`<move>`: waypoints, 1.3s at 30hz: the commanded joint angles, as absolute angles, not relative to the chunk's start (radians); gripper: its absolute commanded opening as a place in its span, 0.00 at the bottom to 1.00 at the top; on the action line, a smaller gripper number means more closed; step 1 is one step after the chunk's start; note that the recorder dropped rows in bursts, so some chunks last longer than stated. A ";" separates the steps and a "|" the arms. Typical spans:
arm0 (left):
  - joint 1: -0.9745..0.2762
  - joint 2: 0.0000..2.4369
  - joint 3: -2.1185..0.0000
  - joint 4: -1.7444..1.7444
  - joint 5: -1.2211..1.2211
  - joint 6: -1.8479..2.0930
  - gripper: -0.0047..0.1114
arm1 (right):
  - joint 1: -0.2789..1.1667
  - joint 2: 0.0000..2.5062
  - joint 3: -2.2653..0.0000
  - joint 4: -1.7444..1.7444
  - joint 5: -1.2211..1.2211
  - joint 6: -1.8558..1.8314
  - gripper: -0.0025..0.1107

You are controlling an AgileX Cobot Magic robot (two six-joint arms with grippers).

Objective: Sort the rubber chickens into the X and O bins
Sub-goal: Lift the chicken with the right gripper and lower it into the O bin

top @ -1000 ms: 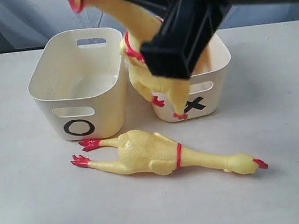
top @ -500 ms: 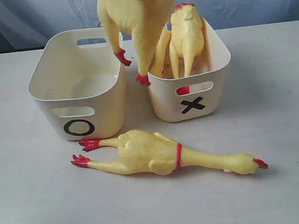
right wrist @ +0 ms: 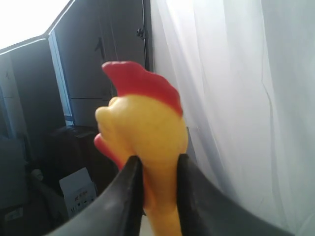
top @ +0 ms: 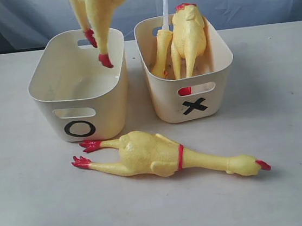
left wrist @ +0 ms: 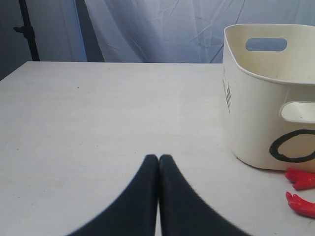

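Lying just in front of the bins: one rubber chicken, flat, feet to the left. Behind it stand O bin (left) and X bin (right), the latter w/ two chickens upright inside. Over O bin hangs a fourth chicken, feet down, neck clamped by R gripper. L gripper: jaws closed, empty.

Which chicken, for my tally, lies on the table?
The chicken before the bins; a held chicken hangs over the O bin, two sit in the X bin.
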State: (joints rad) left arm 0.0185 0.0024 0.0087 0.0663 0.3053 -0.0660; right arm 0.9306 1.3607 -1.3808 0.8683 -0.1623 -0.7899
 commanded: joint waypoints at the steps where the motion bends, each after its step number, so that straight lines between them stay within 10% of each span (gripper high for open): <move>1: 0.008 0.000 0.000 0.068 0.292 -0.068 0.04 | 0.932 1.457 -1.494 0.854 -0.195 -0.784 0.01; 39: 0.008 0.000 0.000 0.068 0.292 -0.068 0.04 | 0.930 1.979 -1.643 1.017 -0.437 -0.782 0.10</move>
State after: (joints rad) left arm 0.0185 0.0024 0.0087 0.0663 0.3053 -0.0660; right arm 0.9323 1.9862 -1.6312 1.0011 -0.4001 -0.7800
